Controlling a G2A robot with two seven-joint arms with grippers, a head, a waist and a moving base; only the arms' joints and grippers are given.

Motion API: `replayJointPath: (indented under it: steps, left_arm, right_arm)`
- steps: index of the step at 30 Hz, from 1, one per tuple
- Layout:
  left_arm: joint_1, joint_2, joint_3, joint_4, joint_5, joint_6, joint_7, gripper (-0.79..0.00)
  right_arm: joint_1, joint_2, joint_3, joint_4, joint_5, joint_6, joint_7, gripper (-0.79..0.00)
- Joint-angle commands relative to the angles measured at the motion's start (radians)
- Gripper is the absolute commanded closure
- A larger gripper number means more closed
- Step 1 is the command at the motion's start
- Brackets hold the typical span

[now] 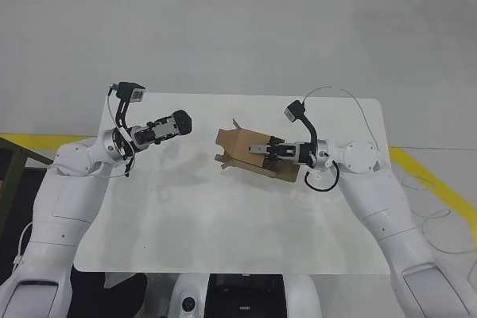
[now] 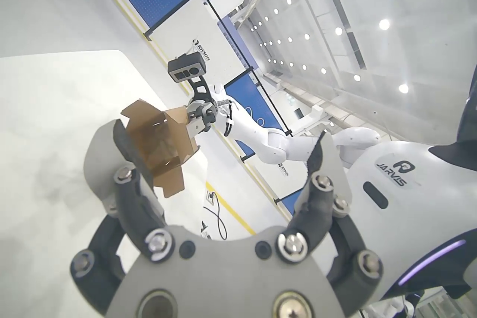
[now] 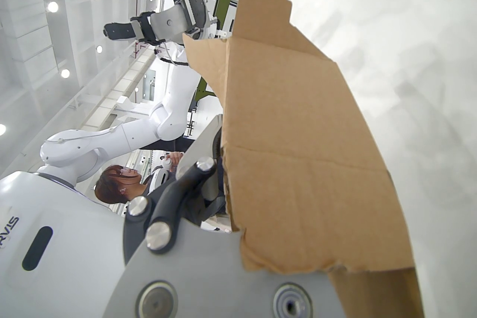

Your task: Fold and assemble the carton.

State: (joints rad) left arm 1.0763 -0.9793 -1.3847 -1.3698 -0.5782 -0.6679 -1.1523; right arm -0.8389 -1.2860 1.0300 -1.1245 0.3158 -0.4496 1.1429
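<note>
From the top view, you have the white table (image 1: 222,230) with the brown cardboard carton (image 1: 240,145) over it, a little toward 1 o'clock from the table's middle. The carton is held on its side. Its loose flaps splay out at its 9 o'clock end, and its long body runs toward 3 o'clock. The right gripper (image 1: 258,149) comes in from 3 o'clock and is clamped on the carton's upper panel. The left gripper (image 1: 181,123) hangs toward 10 o'clock from the table's middle, at 9 o'clock from the carton and apart from it, touching nothing.

In the left wrist view, you can see the left gripper (image 2: 221,133) spread wide, its dark padded fingers (image 2: 128,148) far apart with nothing between them. Beyond them the carton (image 2: 164,133) shows its open mouth toward this camera, with flaps bent outward around the opening. The right gripper (image 2: 196,122) pinches the carton's wall at the far end. You can tell that the carton is held up in the air, clear of the table (image 2: 48,110).

In the right wrist view, the carton (image 3: 298,148) sits close against the camera, a creased panel with a torn edge. One grey finger (image 3: 207,148) lies on the outside of the carton's upper panel; the other is hidden behind the cardboard. Past the carton's far edge, the left gripper (image 3: 119,30) hangs in the air.
</note>
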Motion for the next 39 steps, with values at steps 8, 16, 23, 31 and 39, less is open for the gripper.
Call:
replayJointPath:
  steps: [8,16,23,31,39]
  left_arm:
    - [0.019,-0.005,-0.043,-0.007,0.345,-0.172,0.274,-0.785]
    - [-0.017,-0.029,0.006,0.063,0.549,-0.344,0.477,-0.785]
    - [-0.012,-0.026,0.030,-0.012,0.690,-0.344,0.525,-0.785]
    - [-0.004,0.012,0.064,-0.053,0.983,-0.344,0.748,-0.785]
    - [-0.009,0.034,0.104,-0.027,1.146,-0.344,0.904,-0.785]
  right_arm:
    - [0.000,0.000,0.000,0.000,0.000,0.000,0.000,0.000]
    - [0.000,0.000,0.000,0.000,0.000,0.000,0.000,0.000]
    - [0.000,0.000,0.000,0.000,0.000,0.000,0.000,0.000]
    - [0.000,0.000,0.000,0.000,0.000,0.000,0.000,0.000]
    - [0.000,0.000,0.000,0.000,0.000,0.000,0.000,0.000]
